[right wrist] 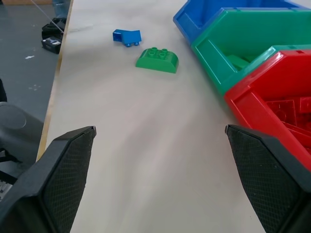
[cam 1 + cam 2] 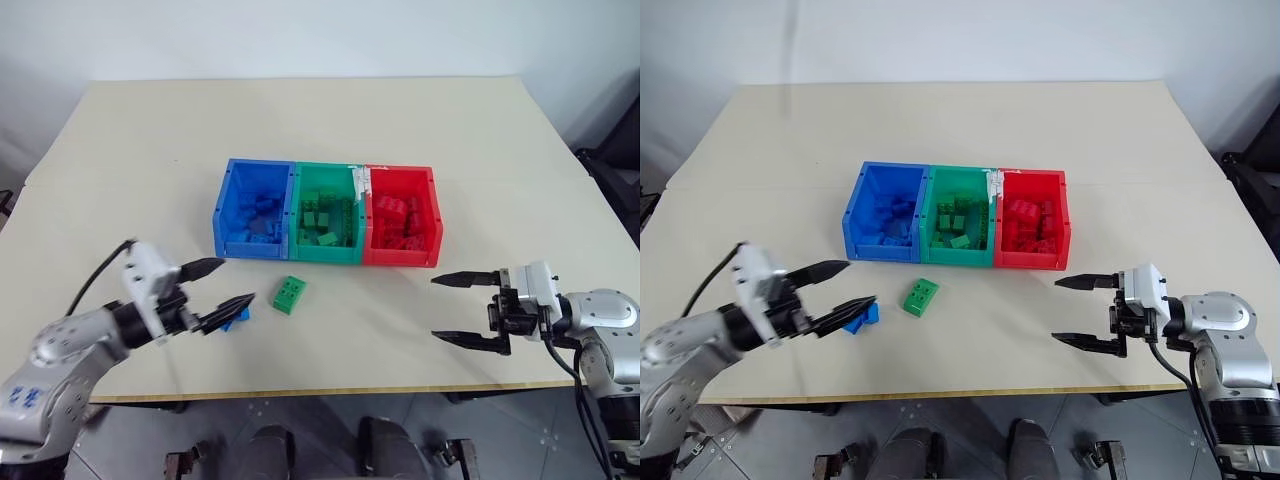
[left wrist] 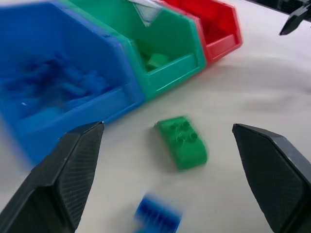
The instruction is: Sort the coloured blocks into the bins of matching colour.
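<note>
Left tool [image 2: 218,289] gapes beside blue block [image 2: 238,318], near table edge [image 2: 330,392].

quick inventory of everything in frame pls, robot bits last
table: 1, beige, bears everything below
blue bin: 1, blue, left end of the joined row, blue blocks inside
green bin: 1, green, middle of the row, green blocks inside
red bin: 1, red, right end of the row, red blocks inside
green block: 1, green, loose on the table in front of the blue and green bins
blue block: 1, blue, loose on the table left of the green block, by the left claw's tips
left claw: 1, black fingers, open, near the two loose blocks, nothing held
right claw: 1, black fingers, open, over bare table in front of the red bin, nothing held
</note>
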Controlling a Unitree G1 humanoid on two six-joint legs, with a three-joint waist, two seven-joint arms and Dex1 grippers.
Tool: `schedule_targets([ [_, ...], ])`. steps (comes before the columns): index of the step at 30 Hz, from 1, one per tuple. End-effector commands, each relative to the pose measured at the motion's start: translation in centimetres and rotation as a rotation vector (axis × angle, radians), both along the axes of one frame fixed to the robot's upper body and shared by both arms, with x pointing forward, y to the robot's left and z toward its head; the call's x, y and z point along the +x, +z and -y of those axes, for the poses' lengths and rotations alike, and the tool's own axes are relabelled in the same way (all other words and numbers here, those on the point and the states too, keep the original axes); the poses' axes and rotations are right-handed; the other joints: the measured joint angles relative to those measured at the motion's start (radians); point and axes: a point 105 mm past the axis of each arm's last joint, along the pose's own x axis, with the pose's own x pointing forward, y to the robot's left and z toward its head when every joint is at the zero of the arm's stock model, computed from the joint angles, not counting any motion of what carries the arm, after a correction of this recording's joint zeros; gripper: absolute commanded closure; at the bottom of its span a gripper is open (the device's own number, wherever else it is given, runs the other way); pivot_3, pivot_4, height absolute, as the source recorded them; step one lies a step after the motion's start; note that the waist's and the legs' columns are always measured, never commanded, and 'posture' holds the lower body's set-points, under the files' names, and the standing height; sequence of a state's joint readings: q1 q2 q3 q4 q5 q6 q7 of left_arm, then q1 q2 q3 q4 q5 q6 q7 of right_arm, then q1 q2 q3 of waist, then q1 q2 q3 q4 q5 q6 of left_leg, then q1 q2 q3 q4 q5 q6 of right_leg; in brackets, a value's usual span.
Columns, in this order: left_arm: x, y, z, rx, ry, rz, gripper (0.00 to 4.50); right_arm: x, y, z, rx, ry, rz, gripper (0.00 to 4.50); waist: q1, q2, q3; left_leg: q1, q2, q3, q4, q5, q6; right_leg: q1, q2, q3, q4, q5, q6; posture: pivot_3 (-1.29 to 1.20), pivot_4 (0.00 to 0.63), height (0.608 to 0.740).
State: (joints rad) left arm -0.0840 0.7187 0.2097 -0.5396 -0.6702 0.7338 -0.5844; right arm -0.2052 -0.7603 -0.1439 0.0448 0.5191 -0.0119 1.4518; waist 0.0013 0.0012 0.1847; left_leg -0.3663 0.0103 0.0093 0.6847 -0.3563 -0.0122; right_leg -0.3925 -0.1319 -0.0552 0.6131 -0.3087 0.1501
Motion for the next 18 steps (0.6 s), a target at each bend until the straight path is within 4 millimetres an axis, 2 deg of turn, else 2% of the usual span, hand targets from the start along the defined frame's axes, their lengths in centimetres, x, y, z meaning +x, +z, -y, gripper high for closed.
schedule_targets([
  [1,1.4,-1.0,1.7,0.091,0.084,-0.093,0.0,-0.4,1.4,-0.6,0.013,0.007,0.047,0.05,-0.001,0.0,0.0,0.0,0.0,0.0,0.0,0.0,0.0,0.0,0.0,0.0,0.0,0.0,0.0,0.0,0.15,0.74],
  [3,1.9,-1.3,2.2,0.112,0.104,-0.118,0.0,-0.6,1.5,-1.0,0.018,0.01,0.052,0.05,-0.003,0.0,0.0,0.0,0.0,0.0,0.0,0.0,0.0,0.0,0.001,0.0,0.0,0.0,0.0,0.0,0.15,0.74],
  [7,3.0,-3.0,3.8,0.146,0.164,-0.234,0.0,-1.4,2.0,-2.3,0.05,0.019,0.073,0.05,0.002,0.0,0.0,-0.001,0.0,0.001,0.0,0.0,-0.001,-0.001,0.001,0.0,0.0,0.0,0.0,0.0,0.15,0.74],
  [13,3.0,-4.6,4.1,0.202,0.161,-0.288,0.0,-2.1,2.1,-3.1,0.063,0.002,0.075,0.05,0.007,0.0,0.0,-0.001,0.0,0.001,0.001,0.001,-0.001,0.0,0.002,0.0,0.0,0.0,0.0,0.0,0.15,0.74],
  [18,2.9,-5.1,3.5,0.243,0.146,-0.29,0.0,-2.3,2.3,-3.3,0.074,-0.015,0.081,0.05,0.007,0.0,0.0,-0.001,0.0,0.002,0.001,0.001,-0.002,0.0,0.002,0.0,0.0,0.0,0.0,0.0,0.15,0.74],
])
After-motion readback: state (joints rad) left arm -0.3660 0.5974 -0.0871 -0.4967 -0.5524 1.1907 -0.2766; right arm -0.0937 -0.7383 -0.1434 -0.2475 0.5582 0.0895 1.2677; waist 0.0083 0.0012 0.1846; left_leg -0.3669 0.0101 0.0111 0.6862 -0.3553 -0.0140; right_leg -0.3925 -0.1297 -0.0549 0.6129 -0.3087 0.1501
